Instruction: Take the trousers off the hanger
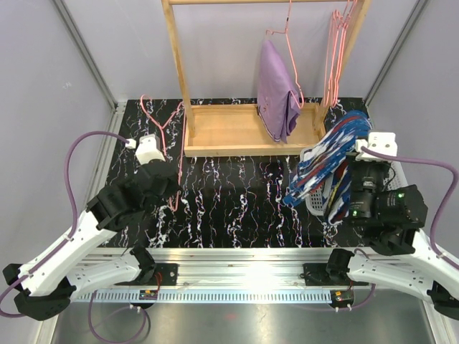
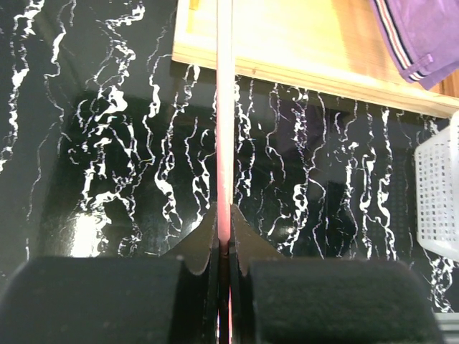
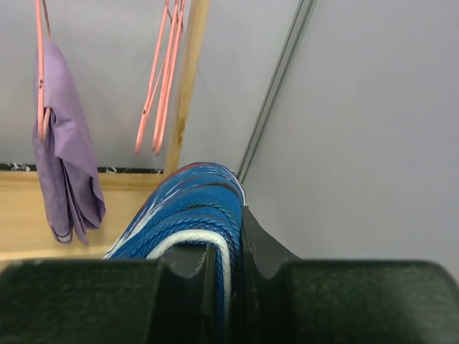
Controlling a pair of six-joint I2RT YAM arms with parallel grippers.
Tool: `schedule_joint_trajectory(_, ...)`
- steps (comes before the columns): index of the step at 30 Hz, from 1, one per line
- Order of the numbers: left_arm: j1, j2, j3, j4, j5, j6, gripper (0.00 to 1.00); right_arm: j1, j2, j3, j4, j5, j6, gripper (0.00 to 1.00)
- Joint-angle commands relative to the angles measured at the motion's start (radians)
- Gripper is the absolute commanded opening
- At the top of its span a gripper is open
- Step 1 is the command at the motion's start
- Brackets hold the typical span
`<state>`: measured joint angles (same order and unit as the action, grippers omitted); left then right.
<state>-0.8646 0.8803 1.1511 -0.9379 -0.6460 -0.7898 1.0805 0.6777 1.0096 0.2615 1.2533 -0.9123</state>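
Blue trousers between jaws of right tool

Holding the dark blue trousers draped above the white basket at the right, gripping a pink hanger at the left, leaving the lilac trousers hanging on the far wooden rack.

Lilac trousers, blue red-and-white-streaked trousers, pink hanger.

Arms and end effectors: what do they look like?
The left arm and right arm have white links with black joints. A purple cable runs to each white wrist camera. The left end effector and right end effector have black tapered fingers.
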Motion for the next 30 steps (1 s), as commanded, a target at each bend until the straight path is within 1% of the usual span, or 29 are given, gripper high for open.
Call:
schedule_joint_trajectory(1, 0.004, -0.003, -0.005, 0.077, 0.026, 0.017, 0.00, -0.014, 0.008, 0.046, 0.062, -0.098, 0.055, 0.00)
schedule_joint_trajectory(4, 0.004, -0.001, -0.011, 0.091, 0.046, 0.015, 0.00, -0.056, 0.089, 0.027, 0.067, -0.095, 0.033, 0.00)
schedule_joint_trajectory(5, 0.004, -0.003, -0.013, 0.097, 0.051, 0.015, 0.00, -0.114, 0.109, 0.027, 0.062, -0.097, 0.045, 0.00)
schedule_joint_trajectory(6, 0.004, -0.004, -0.017, 0.099, 0.057, 0.014, 0.00, -0.144, 0.121, 0.030, 0.047, -0.119, 0.106, 0.00)
schedule_joint_trajectory(7, 0.004, -0.006, -0.016, 0.100, 0.063, 0.015, 0.00, -0.177, 0.128, 0.038, -0.046, -0.141, 0.163, 0.00)
schedule_joint_trajectory(8, 0.004, -0.007, -0.017, 0.103, 0.071, 0.015, 0.00, -0.251, 0.123, 0.061, -0.101, -0.172, 0.226, 0.00)
schedule_joint_trajectory(9, 0.004, -0.009, -0.016, 0.105, 0.074, 0.015, 0.00, -0.284, 0.117, 0.067, -0.138, -0.199, 0.315, 0.00)
schedule_joint_trajectory(11, 0.004, -0.010, -0.018, 0.111, 0.080, 0.018, 0.00, -0.347, 0.100, 0.066, -0.176, -0.259, 0.357, 0.00)
schedule_joint_trajectory(12, 0.004, -0.010, -0.019, 0.114, 0.086, 0.021, 0.00, -0.402, 0.097, 0.067, -0.204, -0.312, 0.393, 0.00)
schedule_joint_trajectory(16, 0.004, -0.003, -0.025, 0.128, 0.095, 0.034, 0.00, -0.504, 0.126, 0.070, -0.229, -0.409, 0.464, 0.00)
schedule_joint_trajectory(18, 0.004, -0.001, -0.030, 0.134, 0.101, 0.038, 0.00, -0.546, 0.129, 0.054, -0.210, -0.475, 0.503, 0.00)
schedule_joint_trajectory(21, 0.004, -0.001, -0.039, 0.146, 0.109, 0.044, 0.00, -0.591, 0.126, 0.018, -0.176, -0.540, 0.561, 0.00)
schedule_joint_trajectory(22, 0.004, -0.003, -0.044, 0.151, 0.111, 0.046, 0.00, -0.626, 0.126, -0.006, -0.166, -0.558, 0.575, 0.00)
schedule_joint_trajectory(23, 0.004, -0.001, -0.047, 0.154, 0.114, 0.052, 0.00, -0.640, 0.122, -0.022, -0.159, -0.575, 0.614, 0.00)
schedule_joint_trajectory(27, 0.004, -0.001, -0.054, 0.168, 0.134, 0.070, 0.00, -0.731, 0.074, -0.124, -0.067, -0.718, 0.694, 0.00)
schedule_joint_trajectory(29, 0.004, 0.002, -0.059, 0.171, 0.140, 0.076, 0.00, -0.776, 0.054, -0.160, -0.056, -0.753, 0.723, 0.00)
schedule_joint_trajectory(30, 0.004, 0.003, -0.063, 0.172, 0.143, 0.078, 0.00, -0.789, 0.048, -0.167, -0.048, -0.799, 0.749, 0.00)
